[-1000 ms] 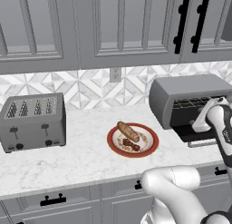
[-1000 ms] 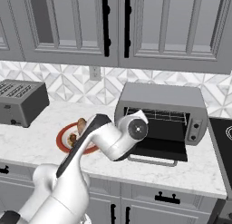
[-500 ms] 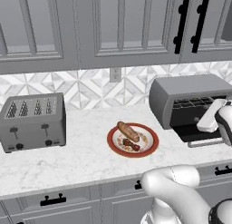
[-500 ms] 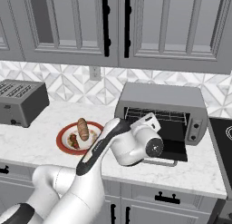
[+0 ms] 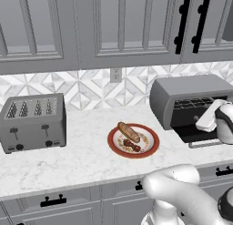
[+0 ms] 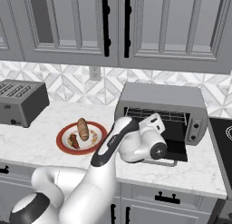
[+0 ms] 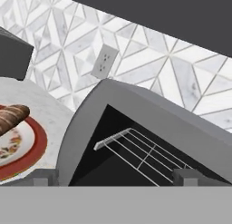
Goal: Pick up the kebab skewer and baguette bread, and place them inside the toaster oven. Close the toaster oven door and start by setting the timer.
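Hand view looks into the open toaster oven (image 7: 136, 123); the gripper (image 6: 156, 123) hangs at its mouth, jaws spread wide, grasping nothing. One toaster oven door (image 6: 174, 148) lies folded down toward the near edge. Left of the oven, one red-rimmed plate (image 5: 152, 149) carries one baguette bread (image 5: 129, 132) and one kebab skewer (image 5: 132, 145). Nothing is loaded yet; both picks, door closing and timer setting remain.

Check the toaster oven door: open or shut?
Open. The door lies folded down flat on the counter in front of the toaster oven, and the dark cavity with its wire rack is exposed.
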Robot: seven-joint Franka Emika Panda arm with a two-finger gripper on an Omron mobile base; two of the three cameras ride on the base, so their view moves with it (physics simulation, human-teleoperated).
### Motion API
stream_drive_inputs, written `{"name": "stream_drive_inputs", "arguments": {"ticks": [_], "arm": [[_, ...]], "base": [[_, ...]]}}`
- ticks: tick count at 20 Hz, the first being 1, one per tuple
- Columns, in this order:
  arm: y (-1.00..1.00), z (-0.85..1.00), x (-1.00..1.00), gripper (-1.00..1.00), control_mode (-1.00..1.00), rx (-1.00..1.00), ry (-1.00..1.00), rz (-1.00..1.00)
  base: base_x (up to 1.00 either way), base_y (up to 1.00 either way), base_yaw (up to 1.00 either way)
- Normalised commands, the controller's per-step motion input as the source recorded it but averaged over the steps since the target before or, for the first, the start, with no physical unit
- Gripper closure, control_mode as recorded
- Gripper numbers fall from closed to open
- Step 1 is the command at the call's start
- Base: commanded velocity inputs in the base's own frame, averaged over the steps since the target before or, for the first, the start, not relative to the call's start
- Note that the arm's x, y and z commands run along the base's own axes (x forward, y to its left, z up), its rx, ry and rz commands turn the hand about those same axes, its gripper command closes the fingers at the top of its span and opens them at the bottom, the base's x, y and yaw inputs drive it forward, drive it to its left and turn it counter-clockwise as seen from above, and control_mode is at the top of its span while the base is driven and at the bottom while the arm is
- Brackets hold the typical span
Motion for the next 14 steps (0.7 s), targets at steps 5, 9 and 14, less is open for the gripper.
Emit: {"name": "stream_drive_inputs", "arguments": {"ticks": [5, 9, 14], "arm": [[-0.03, -0.33, 0.18, -1.00, -1.00, 0.01, -0.01, 0.00], [-0.06, 0.00, 0.31, -1.00, -1.00, 0.00, 0.00, 0.00], [-0.04, -0.05, 0.29, -1.00, -1.00, 0.00, 0.00, 0.00]], "base": [[0.00, 0.00, 0.00], [0.00, 0.00, 0.00], [0.00, 0.00, 0.00]]}}
